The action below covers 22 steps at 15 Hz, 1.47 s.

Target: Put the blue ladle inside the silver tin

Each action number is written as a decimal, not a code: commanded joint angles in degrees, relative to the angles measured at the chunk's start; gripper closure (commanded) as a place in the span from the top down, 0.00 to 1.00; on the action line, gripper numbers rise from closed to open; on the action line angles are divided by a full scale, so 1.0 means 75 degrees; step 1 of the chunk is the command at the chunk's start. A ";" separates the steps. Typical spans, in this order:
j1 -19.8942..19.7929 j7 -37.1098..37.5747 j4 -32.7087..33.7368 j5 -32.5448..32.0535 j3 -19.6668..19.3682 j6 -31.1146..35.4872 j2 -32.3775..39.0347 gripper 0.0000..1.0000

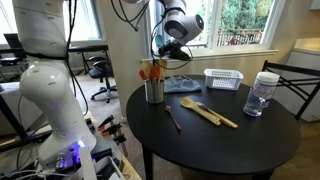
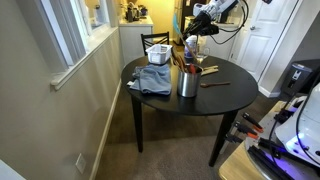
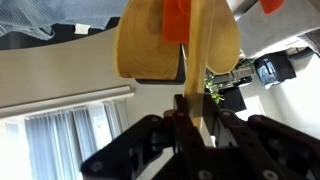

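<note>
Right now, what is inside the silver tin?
Orange-red utensils stick up out of the silver tin. Its metal wall hides their lower ends and the bottom, so anything short inside cannot be seen.

In an exterior view the camera is standing close beside the robot's white base [image 1: 50, 90], facing across the round black table [image 1: 220, 140] toward the windows. In an exterior view it is sitting farther back and higher, looking down on that table [image 2: 230, 100]. Both exterior views are sharing the table and silver tin [image 1: 154, 91] [image 2: 187, 82]. The wrist camera is peering past the gripper [image 3: 190, 135], very close to a tan utensil head [image 3: 150, 45]
</note>
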 commanded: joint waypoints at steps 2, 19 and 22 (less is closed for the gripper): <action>0.0101 -0.0561 -0.0439 0.0876 -0.0221 -0.0190 -0.0255 0.05; 0.0418 -0.3181 -0.2249 0.1739 -0.0601 0.0649 -0.0616 0.05; 0.0470 -0.3305 -0.2362 0.1690 -0.0603 0.0905 -0.0660 0.05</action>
